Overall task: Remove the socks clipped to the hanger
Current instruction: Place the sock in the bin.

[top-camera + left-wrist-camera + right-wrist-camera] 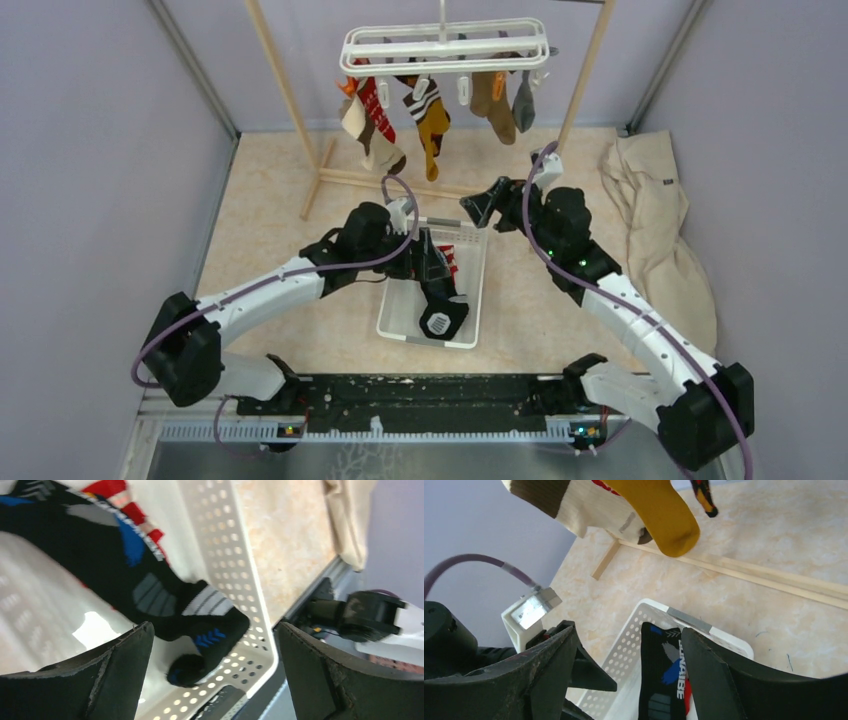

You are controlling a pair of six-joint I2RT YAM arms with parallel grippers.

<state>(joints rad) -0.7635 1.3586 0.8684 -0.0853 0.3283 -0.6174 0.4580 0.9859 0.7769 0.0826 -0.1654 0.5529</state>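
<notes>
Drop-off: left gripper (212, 630) wide, black sock (150, 590) loose in the basket (235, 555) beneath its jaws.
Next I'd raise the right gripper (626, 630), parted and empty, to the mustard sock (659, 515) above.

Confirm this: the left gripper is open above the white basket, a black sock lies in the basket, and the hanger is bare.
Wrong about the hanger: the top external view shows several socks clipped to it. The rest stands: the left gripper is open above the white basket, and a black sock lies in it.
</notes>
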